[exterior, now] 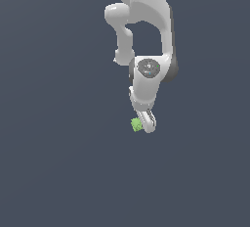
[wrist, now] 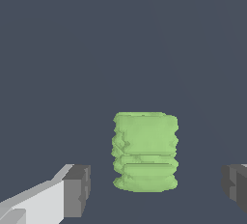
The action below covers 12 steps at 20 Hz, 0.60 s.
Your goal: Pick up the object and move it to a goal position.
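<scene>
the small light-green bumpy block (wrist: 145,151) is seen between the spread, untouching grey-padded fingers (wrist: 77,191) of the white gripper (exterior: 145,124). if the jaws are closed off-centre, the block may be nudged aside.

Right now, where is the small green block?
In the exterior view the green block sits just at the gripper, on the exterior view's left of it; the wrist view shows it between the open fingers, untouched.

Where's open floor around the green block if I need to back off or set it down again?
Bare grey surface lies all round the green block. It is crowded only at the block itself, where the gripper hangs with one finger on each side and gaps showing.
</scene>
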{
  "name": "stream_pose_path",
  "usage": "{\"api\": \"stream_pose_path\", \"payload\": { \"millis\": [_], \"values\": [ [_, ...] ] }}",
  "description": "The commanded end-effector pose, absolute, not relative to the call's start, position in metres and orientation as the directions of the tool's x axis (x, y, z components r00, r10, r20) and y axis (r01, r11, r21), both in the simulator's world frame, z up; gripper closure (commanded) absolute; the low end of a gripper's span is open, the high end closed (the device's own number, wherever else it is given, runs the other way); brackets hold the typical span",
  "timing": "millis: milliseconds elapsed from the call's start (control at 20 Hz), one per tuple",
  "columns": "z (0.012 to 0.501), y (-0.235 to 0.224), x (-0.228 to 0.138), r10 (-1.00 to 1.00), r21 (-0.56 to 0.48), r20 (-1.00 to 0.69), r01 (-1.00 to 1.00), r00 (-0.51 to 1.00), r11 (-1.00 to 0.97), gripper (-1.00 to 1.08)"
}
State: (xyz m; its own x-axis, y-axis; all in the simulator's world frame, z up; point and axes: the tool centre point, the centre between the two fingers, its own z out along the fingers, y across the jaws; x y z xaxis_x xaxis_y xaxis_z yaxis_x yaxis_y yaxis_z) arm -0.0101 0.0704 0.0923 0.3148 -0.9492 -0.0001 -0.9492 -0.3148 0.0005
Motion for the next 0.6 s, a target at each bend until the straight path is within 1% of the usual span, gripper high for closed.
{"api": "stream_pose_path", "payload": {
  "millis": [0,200,550],
  "values": [
    [0.092,0.070,-0.010,-0.949,0.000,0.000,-0.949,0.315,-0.315,-0.92],
    [0.083,0.070,-0.010,-0.949,0.000,0.000,-0.949,0.314,-0.314,-0.92],
    [0.049,0.070,-0.011,-0.951,0.000,0.000,-0.951,0.310,-0.310,-0.92]
  ]
}}
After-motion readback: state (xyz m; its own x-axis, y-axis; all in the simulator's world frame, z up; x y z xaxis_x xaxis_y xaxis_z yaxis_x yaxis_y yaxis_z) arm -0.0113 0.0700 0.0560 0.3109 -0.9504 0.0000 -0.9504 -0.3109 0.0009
